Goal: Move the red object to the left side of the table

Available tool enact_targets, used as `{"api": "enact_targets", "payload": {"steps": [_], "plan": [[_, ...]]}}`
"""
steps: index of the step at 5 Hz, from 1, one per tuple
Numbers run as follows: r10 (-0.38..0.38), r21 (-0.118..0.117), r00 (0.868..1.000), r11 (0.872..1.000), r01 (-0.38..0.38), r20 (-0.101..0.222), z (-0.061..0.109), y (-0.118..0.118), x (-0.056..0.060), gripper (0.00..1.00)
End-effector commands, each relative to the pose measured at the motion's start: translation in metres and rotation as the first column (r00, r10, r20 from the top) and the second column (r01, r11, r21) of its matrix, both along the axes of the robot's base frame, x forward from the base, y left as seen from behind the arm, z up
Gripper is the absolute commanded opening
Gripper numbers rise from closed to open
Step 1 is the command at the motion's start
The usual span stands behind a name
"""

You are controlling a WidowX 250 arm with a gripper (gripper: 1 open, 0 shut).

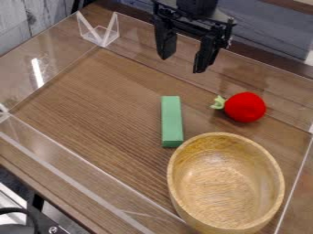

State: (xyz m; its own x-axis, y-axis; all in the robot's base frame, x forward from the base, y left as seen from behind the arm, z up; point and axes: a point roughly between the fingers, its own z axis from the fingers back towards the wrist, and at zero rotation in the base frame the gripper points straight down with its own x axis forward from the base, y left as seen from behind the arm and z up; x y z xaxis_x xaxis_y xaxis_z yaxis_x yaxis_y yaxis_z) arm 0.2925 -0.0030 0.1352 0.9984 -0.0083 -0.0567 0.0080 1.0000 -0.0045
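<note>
The red object (244,106) is a small round toy fruit with a green leafy tip pointing left. It lies on the right side of the dark wood-grain table (98,101). My gripper (182,53) hangs above the table's back middle, up and to the left of the fruit. Its two black fingers (203,57) stand apart, open, with nothing between them. The gripper does not touch the fruit.
A green rectangular block (173,121) lies upright in the middle of the table. A large wooden bowl (226,180) sits at the front right, just below the fruit. Low clear acrylic walls (49,151) edge the table.
</note>
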Motion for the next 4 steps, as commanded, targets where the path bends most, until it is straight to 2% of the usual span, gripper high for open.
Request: {"api": "enact_targets", "payload": {"steps": [1,4], "plan": [[0.004,-0.006,1.000,1.000,-0.005,-0.023,-0.011,-0.004,-0.001,1.00],[0.009,-0.030,0.999,1.000,-0.007,0.049,-0.033,-0.059,0.019,1.00]]}}
